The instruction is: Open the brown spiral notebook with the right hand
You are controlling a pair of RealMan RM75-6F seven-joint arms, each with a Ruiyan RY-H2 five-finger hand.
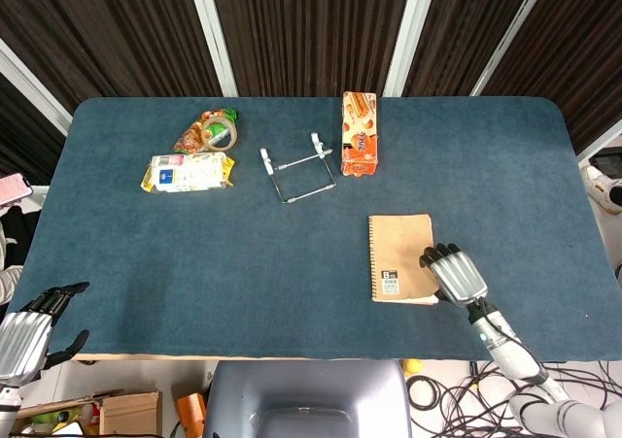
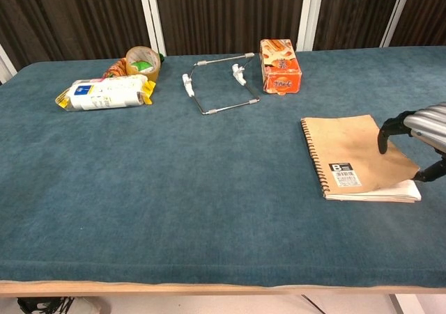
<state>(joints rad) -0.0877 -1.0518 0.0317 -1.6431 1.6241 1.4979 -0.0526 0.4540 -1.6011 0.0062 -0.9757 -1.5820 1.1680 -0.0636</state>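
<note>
The brown spiral notebook lies on the blue table, right of the middle, with its spiral along the left side. My right hand is at its right edge. In the chest view the right hand has fingers on top of the cover and the thumb under it. The cover of the notebook is raised a little at its near right corner, and white pages show beneath. My left hand hangs off the table's near left corner, fingers apart, holding nothing.
An orange snack box and a wire stand sit behind the notebook. A tape roll and a yellow-white packet lie at the back left. The table's front edge runs close below the notebook.
</note>
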